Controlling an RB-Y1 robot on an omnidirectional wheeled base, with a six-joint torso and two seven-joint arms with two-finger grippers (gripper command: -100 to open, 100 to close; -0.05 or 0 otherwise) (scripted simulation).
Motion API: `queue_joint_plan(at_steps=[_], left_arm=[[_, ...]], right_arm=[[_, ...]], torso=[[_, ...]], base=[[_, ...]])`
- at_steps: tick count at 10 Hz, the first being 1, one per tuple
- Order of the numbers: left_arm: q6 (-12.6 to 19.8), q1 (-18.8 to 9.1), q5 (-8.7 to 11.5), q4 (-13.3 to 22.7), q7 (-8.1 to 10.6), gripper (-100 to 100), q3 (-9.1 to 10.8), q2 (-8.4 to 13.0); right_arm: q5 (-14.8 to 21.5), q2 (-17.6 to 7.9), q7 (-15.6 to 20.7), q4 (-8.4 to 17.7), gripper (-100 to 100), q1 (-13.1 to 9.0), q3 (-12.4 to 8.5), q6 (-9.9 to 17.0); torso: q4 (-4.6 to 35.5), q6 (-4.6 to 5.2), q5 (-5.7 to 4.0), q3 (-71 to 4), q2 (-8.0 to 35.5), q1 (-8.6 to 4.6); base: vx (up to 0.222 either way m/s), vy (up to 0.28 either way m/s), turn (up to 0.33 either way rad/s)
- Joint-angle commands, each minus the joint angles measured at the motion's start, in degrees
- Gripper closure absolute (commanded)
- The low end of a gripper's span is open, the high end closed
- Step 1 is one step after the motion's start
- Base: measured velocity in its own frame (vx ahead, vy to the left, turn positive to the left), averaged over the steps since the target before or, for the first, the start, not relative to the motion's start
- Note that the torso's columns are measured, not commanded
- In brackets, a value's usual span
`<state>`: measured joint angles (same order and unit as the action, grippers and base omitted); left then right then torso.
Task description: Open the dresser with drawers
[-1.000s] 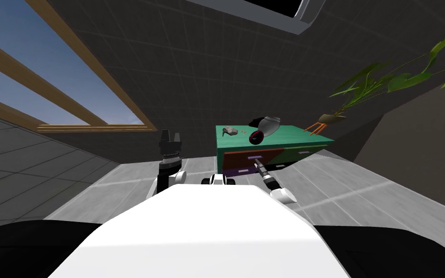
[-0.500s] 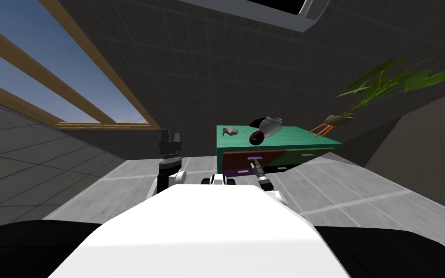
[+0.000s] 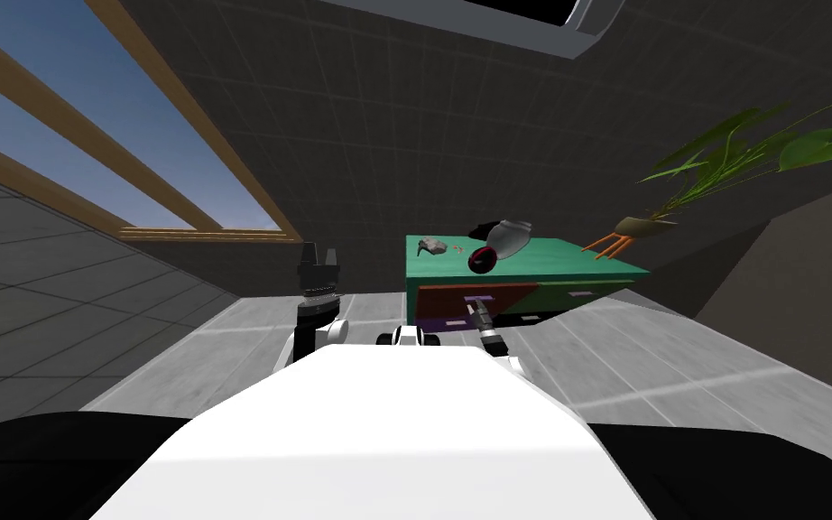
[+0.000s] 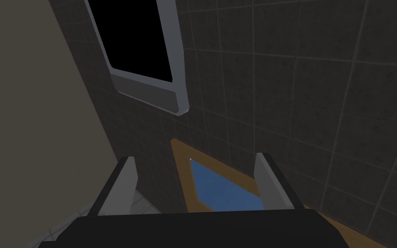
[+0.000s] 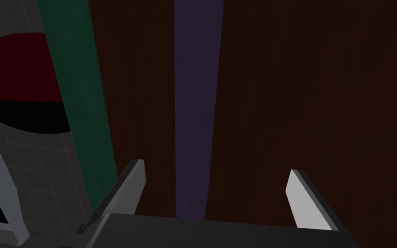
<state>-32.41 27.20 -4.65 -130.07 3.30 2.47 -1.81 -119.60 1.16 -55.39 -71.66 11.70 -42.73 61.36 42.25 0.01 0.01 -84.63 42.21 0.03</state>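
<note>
The dresser (image 3: 550, 255) has a green top and stands against the dark tiled wall ahead of me. Its left drawer front (image 3: 446, 296) is dark red with a purple bar handle (image 3: 477, 297). My right gripper (image 3: 474, 310) reaches to that drawer, just below the handle. In the right wrist view the open right gripper (image 5: 215, 189) faces the dark red front (image 5: 305, 94), and the purple handle (image 5: 195, 107) runs between the fingers, nearer one of them, untouched. My left gripper (image 3: 319, 257) is raised to the left of the dresser, and the left wrist view shows this gripper (image 4: 195, 181) open and empty.
On the dresser top lie a grey vase (image 3: 506, 235), a red and black round thing (image 3: 480, 258) and a small grey object (image 3: 430, 245). A green drawer front (image 3: 577, 291) sits to the right. A potted plant (image 3: 640, 224) stands beyond; a sloped dark wall (image 3: 793, 271) closes the right.
My right arm has drawn in and swung a little left, its gripper no closer to the purple handle. My head camera has turned a little, shifting the whole scene. The left arm has stayed put.
</note>
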Motion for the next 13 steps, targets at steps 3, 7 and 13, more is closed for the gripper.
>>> queue_joint_plan(at_steps=[3,7,13], left_arm=[[0.01,-0.03,0.0,0.01,0.0,0,0.0,0.0],[0.0,-0.02,0.0,0.0,0.0,0,0.0,0.0],[0.0,0.0,0.0,0.0,0.0,0,0.0,0.0]], right_arm=[[-0.6,-0.67,-1.06,-0.91,100,1.38,-0.18,1.18],[-0.76,-1.38,-1.79,-1.18,100,2.62,-0.29,2.27],[-1.3,-4.3,-7.14,-5.33,-100,4.1,-1.06,1.37]], torso=[[-0.27,0.06,-0.5,0.32,0.34,-0.45],[-0.21,-0.07,-0.17,-0.19,-0.38,-0.22],[0.05,-0.09,0.07,-0.05,-0.12,0.08]], base=[[-0.165,-0.002,-0.018],[-0.166,0.005,-0.03],[-0.047,0.028,0.007]])
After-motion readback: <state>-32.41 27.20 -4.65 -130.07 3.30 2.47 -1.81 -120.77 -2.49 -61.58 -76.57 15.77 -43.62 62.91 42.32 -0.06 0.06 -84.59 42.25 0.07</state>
